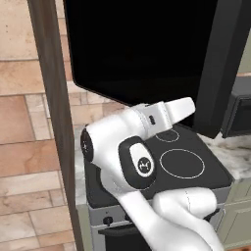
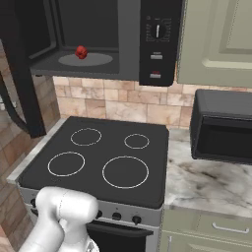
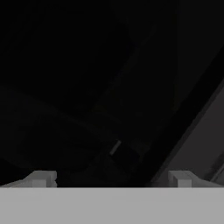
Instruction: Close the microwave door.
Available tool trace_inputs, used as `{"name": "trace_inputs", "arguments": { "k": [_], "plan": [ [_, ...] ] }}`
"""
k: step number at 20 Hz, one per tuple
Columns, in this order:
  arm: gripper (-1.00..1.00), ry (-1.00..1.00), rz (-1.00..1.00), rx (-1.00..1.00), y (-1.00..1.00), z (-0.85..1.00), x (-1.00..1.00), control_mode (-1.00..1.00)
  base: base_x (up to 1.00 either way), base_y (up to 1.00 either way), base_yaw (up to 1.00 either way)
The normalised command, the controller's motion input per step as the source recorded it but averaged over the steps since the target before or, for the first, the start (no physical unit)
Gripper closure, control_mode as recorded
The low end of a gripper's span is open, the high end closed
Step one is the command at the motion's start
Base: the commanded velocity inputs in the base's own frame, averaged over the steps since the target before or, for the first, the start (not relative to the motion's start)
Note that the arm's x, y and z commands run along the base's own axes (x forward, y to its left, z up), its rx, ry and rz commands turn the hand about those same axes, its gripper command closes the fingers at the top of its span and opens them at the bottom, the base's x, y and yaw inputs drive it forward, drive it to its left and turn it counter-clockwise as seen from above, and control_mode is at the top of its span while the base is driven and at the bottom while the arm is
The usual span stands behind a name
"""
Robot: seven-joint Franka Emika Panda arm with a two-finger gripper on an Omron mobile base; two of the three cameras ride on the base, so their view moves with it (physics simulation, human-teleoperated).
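We see the door (image 1: 142, 49) swung wide at the left, over the stove (image 2: 98, 157), its glossy black face close before our spread fingertips (image 3: 41, 178); microwave (image 2: 98, 39) cavity exposed.

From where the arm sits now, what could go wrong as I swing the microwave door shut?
1. The hand view sits close against the glossy black door with the fingertips spread wide; pushing flat like this, they may slide across the panel.
2. A small red object rests on the turntable in the open microwave; a hard slam could roll it.
3. The door hangs over the stove, so the elbow may graze it as the arm follows through.
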Motion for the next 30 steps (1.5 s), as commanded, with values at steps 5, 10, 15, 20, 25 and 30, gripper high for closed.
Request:
{"name": "trace_inputs", "arguments": {
  "k": [5,10,15,20,25,30],
  "plan": [
    [-1.0,0.04,0.13,0.0,-0.66,0.0,0.57,-1.0,0.0,0.0,0.0],
    [-1.0,0.1,0.11,0.0,-0.61,0.0,0.59,-1.0,0.0,0.0,0.0],
    [-1.0,0.12,0.09,0.0,-0.57,0.0,0.6,-1.0,0.0,0.0,0.0],
    [-1.0,0.13,0.1,0.0,-0.59,0.0,0.65,-1.0,0.0,0.0,0.0],
    [-1.0,0.14,0.16,0.0,-0.47,0.0,0.79,-1.0,0.0,0.0,0.0],
    [-1.0,0.12,0.23,0.0,-0.37,0.0,0.79,-1.0,0.0,0.0,0.0]
  ]
}}
